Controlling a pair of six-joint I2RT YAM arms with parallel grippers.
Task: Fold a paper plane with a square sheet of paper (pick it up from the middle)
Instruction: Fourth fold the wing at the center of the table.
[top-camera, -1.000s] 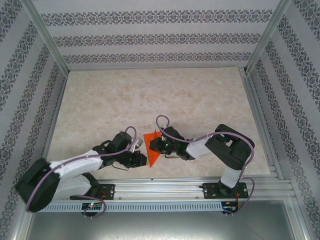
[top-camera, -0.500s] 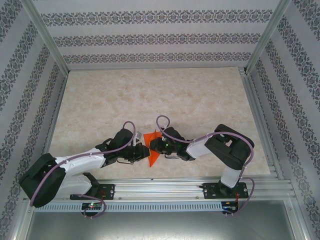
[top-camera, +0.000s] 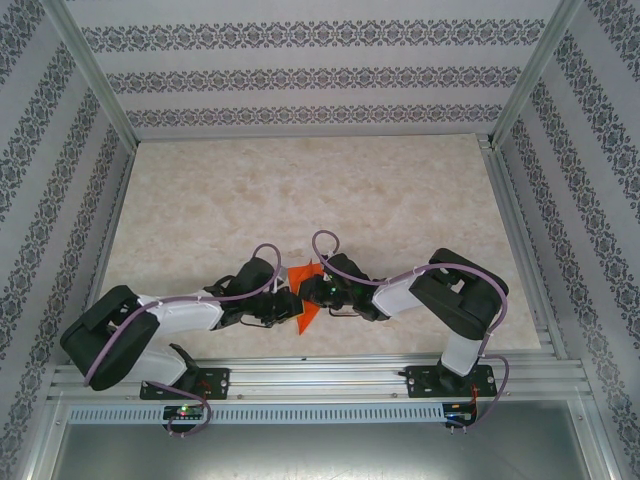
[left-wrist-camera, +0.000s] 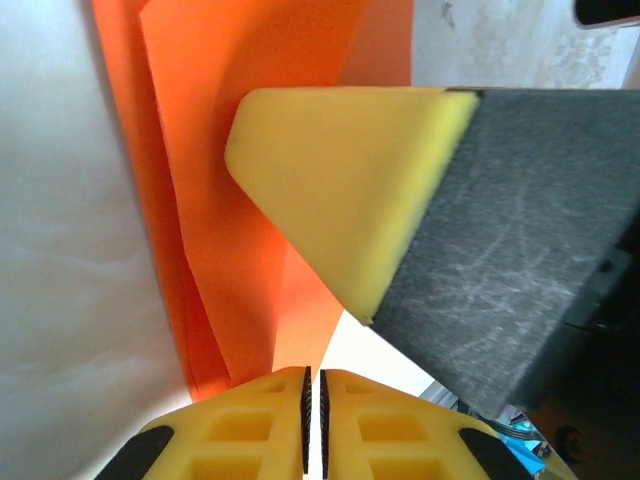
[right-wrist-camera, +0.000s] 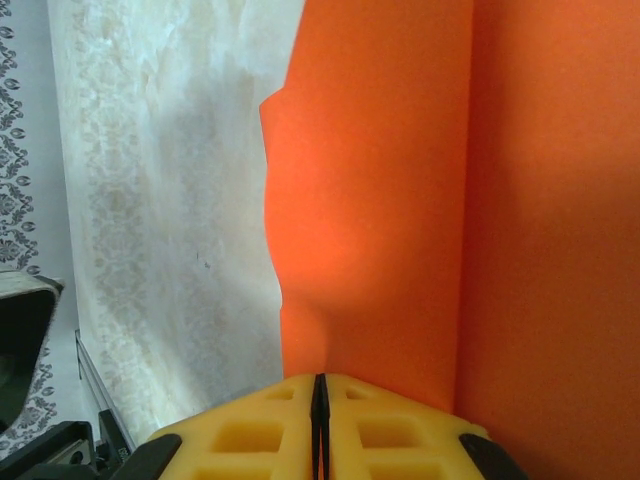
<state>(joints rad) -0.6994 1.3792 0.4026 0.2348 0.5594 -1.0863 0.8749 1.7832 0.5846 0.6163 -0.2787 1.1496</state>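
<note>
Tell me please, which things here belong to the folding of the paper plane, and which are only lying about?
Belong to the job:
- orange paper, already partly folded
- left gripper, shut on the paper
- right gripper, at the paper

Only surroundings:
- table
- patterned walls
- metal rail
</note>
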